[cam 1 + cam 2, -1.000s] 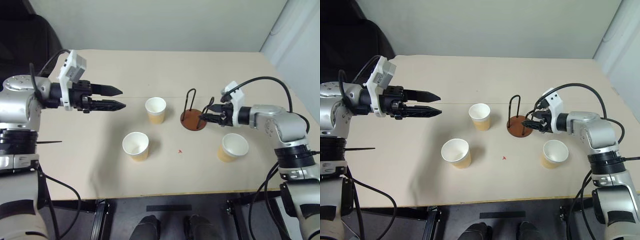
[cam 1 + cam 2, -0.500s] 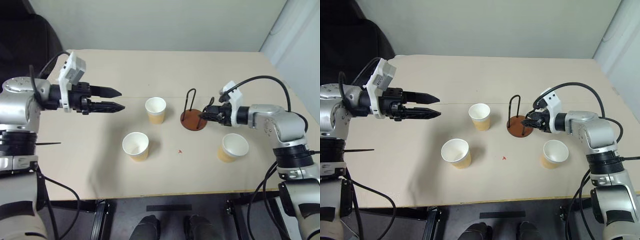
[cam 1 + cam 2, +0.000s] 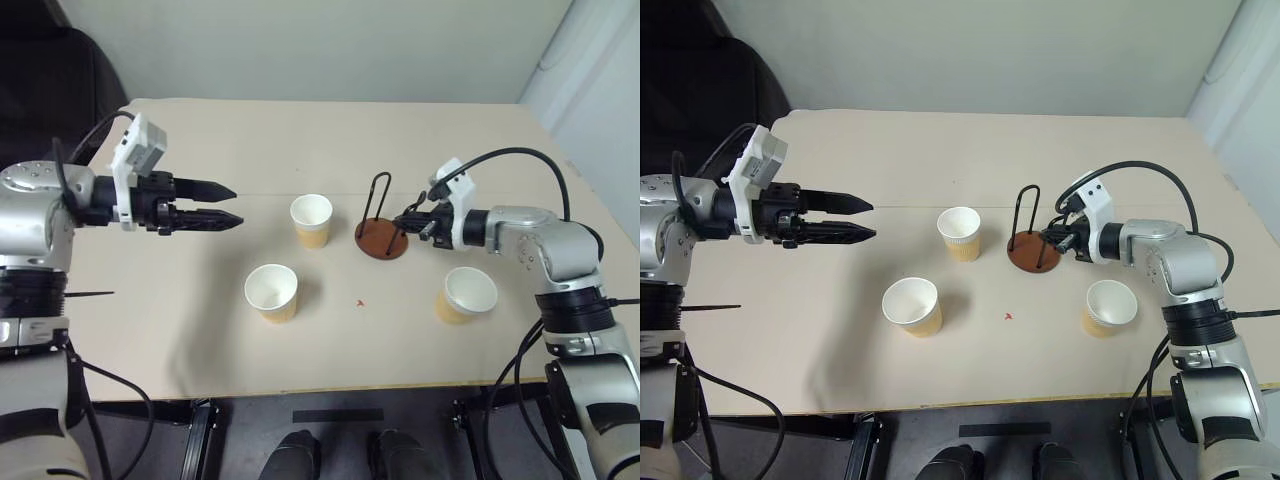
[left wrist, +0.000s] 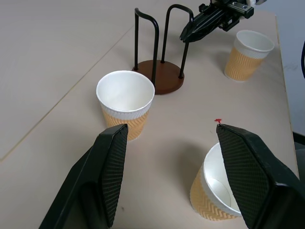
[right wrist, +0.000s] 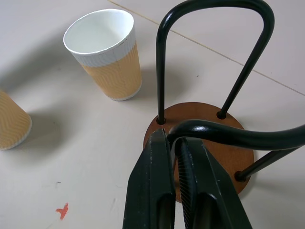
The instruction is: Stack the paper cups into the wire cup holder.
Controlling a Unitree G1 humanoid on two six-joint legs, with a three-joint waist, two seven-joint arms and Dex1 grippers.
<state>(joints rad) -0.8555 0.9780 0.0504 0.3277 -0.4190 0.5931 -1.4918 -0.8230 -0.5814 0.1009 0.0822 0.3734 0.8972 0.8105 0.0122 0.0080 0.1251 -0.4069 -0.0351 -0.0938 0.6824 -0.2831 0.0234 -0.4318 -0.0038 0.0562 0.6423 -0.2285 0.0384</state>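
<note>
From the head camera I see my right gripper [image 3: 407, 221] pinched shut on the nearer wire loop of the wire cup holder [image 3: 381, 238], whose brown disc base sits on the tan table [image 3: 300, 130] just below the fingertips. One paper cup [image 3: 311, 220] stands just beyond the holder from that hand, a second paper cup [image 3: 466, 294] stands near that forearm on the side toward me, and a third paper cup [image 3: 272, 291] stands well apart, between the two arms. My left gripper [image 3: 225, 204] hangs above the table with its fingers spread, holding nothing, pointing toward the first cup. In the left wrist view the two spread fingers [image 4: 112, 170] frame the third cup with the holder behind it. In the right wrist view the fingers [image 5: 159, 191] press together around the dark wire where it curves over the base.
</note>
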